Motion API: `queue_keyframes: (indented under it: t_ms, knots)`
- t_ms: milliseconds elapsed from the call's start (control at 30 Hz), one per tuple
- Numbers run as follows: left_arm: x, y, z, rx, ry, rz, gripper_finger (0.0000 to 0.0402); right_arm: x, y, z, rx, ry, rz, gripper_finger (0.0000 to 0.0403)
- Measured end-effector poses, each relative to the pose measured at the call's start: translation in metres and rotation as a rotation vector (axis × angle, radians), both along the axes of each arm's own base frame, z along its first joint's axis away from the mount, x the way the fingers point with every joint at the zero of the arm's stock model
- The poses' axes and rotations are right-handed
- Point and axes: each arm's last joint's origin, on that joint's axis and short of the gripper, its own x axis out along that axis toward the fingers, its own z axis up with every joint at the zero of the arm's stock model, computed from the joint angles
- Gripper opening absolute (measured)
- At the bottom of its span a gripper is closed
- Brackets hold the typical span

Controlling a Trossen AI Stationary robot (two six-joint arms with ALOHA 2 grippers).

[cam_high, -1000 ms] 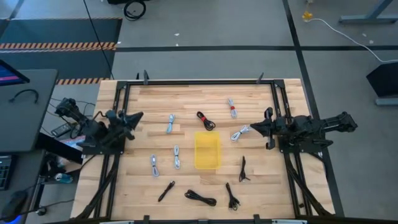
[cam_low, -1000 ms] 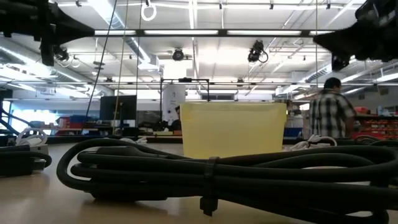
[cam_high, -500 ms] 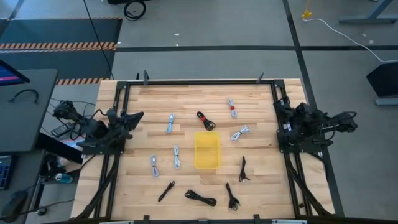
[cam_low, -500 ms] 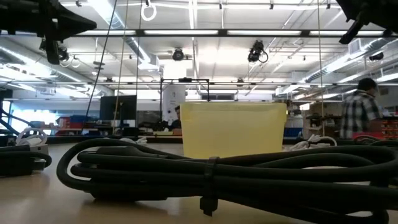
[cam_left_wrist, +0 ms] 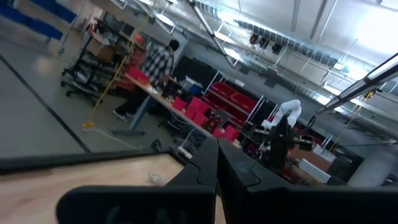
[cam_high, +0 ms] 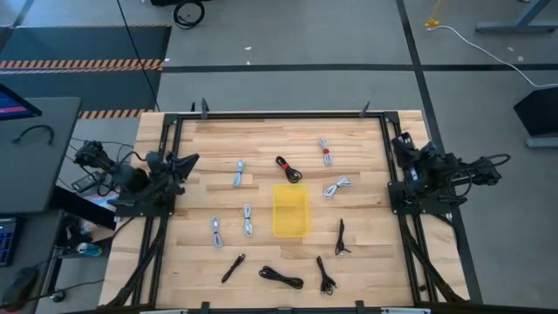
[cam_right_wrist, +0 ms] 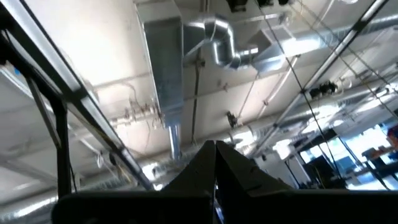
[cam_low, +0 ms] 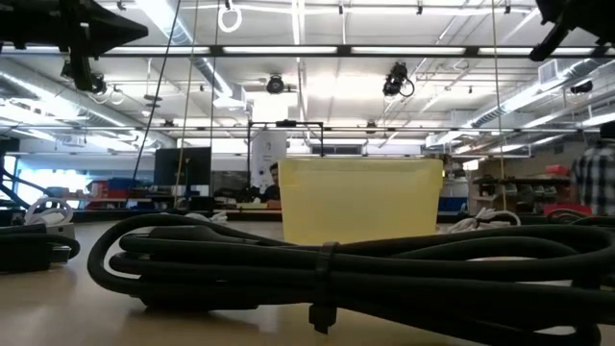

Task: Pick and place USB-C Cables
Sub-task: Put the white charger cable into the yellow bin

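Observation:
Ten short bundled USB-C cables lie scattered on the wooden table around a yellow bin. The light grey ones lie mid-table, and one with a red tie lies farther back. A black cable with red lies just beyond the bin. More black ones lie near the front edge. My left gripper hovers shut at the table's left edge. My right gripper is shut, drawn back at the right edge and tipped up toward the ceiling.
A black cable bundle fills the front of the low view, with the yellow bin behind it. A black frame borders the table. A person stands in the room at the far right, and the same person shows in the left wrist view.
My right arm has pulled back from over the table's right half toward the right edge, folding in, and its gripper has tipped upward. A person in the room walked to the right. The cables and bin have stayed put.

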Motion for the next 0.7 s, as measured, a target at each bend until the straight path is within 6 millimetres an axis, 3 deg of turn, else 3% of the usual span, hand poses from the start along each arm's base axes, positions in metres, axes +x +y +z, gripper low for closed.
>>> queue_keyframes:
  t_ms: [200, 367, 500, 700]
  knots:
    - [-0.006, 0.004, 0.011, 0.050, -0.034, 0.052, 0.0025, -0.003, 0.001, 0.023, -0.056, 0.050, 0.007, 0.0016]
    - [-0.011, 0.007, 0.016, 0.081, -0.037, 0.094, 0.0049, -0.008, -0.006, 0.059, 0.089, 0.358, -0.073, 0.0028]
    - [-0.011, 0.007, 0.016, 0.104, -0.023, 0.105, 0.0073, -0.011, -0.009, 0.092, 0.205, 0.573, -0.120, 0.0061]
    - [-0.011, 0.007, 0.016, 0.107, -0.021, 0.107, 0.0107, 0.012, -0.005, 0.120, 0.342, 0.898, -0.109, 0.0126]
